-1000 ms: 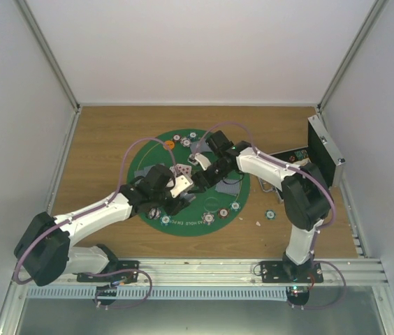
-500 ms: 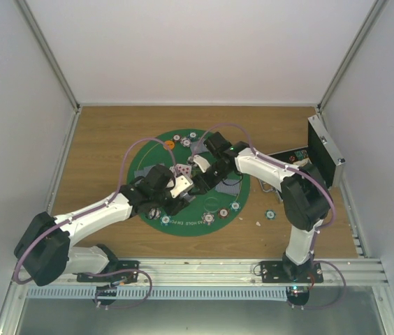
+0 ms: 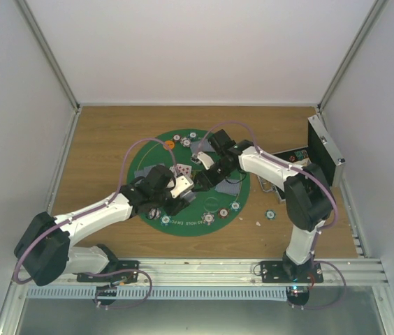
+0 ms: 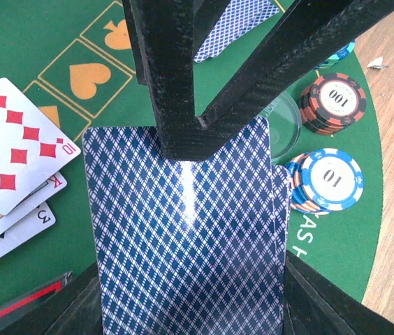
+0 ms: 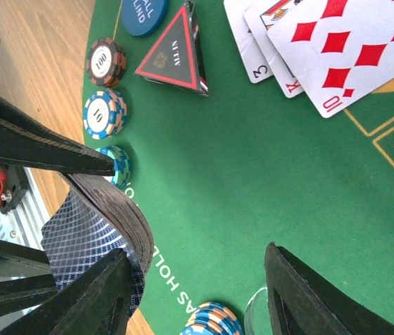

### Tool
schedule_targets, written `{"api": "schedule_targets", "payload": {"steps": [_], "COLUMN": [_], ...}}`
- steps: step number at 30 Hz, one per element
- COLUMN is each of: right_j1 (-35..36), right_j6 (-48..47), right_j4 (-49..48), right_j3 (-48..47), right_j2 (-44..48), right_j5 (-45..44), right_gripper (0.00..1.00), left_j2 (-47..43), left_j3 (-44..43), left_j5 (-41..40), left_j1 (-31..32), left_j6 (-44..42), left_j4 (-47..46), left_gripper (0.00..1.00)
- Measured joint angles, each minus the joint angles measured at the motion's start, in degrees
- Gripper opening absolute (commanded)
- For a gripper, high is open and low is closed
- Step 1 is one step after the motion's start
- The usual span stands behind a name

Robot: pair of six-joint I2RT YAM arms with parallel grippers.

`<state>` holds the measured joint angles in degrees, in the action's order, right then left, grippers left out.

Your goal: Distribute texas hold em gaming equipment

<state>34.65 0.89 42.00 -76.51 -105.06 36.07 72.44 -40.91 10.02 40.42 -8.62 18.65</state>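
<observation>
Top external view, nearest first: poker chips line the near rim of the green mat, and one loose chip lies on the tabletop just off it. Mid-mat, the left pincer pinches a blue-backed deck by its long edges. The right pincer, fingers spread, has one finger at the deck's far end. Face-up cards lie beside the deck, ten of diamonds on top, with the triangular marker by them. An orange disc sits at the far rim.
</observation>
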Motion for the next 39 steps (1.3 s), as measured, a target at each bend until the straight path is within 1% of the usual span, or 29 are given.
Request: {"api": "schedule_targets", "payload": {"steps": [3,5,7,11,13,14,22,28,29,34,36,38,39], "right_j1": [0.0,-0.1,-0.1,0.0,0.0,0.0,-0.7,-3.6,-4.0,-4.6,-4.5,-4.5,-4.5], "right_j6": [0.0,0.1,0.2,0.4,0.2,0.3,0.1,0.0,-0.2,-1.1,-1.0,-1.0,-1.0], "right_j4": [0.0,0.0,0.0,0.0,-0.1,0.0,-0.1,0.0,0.0,0.4,0.4,0.2,0.0], "right_j3": [0.0,0.0,0.0,0.0,0.0,0.0,0.6,0.7,0.7,0.7,0.7,0.7,0.7], "right_j2": [0.0,0.0,0.0,0.0,0.0,0.1,1.1,1.8,1.8,1.8,1.8,1.8,1.8], "right_j5": [0.9,2.0,3.1,4.6,5.2,5.5,6.4,6.5,6.6,9.2,10.6,11.8,12.4], "right_gripper": [0.48,0.42,0.33,0.10,0.02,0.01,0.01,0.01,0.02,0.23,0.28,0.28,0.25], "left_j2": [0.0,0.0,0.0,0.0,0.0,0.0,0.0,0.0,0.0,0.0,0.0,0.0,0.0], "left_j3": [0.0,0.0,0.0,0.0,0.0,0.0,0.0,0.0,0.0,0.0,0.0,0.0,0.0], "left_j5": [0.0,-0.2,-0.2,-0.4,-0.5,-0.5,-0.9,-1.5,-1.6,-1.8,-1.8,-1.9,-2.0], "left_j1": [0.0,0.0,0.0,0.0,0.0,0.0,0.0,0.0,0.0,0.0,0.0,0.0,0.0], "left_j6": [0.0,0.0,0.0,0.0,0.0,0.0,0.0,0.0,0.0,0.0,0.0,0.0,0.0], "left_j4": [0.0,0.0,0.0,0.0,0.0,0.0,0.0,-0.1,-0.1,0.0,0.0,0.0,0.0], "left_gripper": [0.56,0.56,0.56,0.56,0.56,0.56,0.56,0.56,0.56,0.56,0.56,0.56,0.56]}}
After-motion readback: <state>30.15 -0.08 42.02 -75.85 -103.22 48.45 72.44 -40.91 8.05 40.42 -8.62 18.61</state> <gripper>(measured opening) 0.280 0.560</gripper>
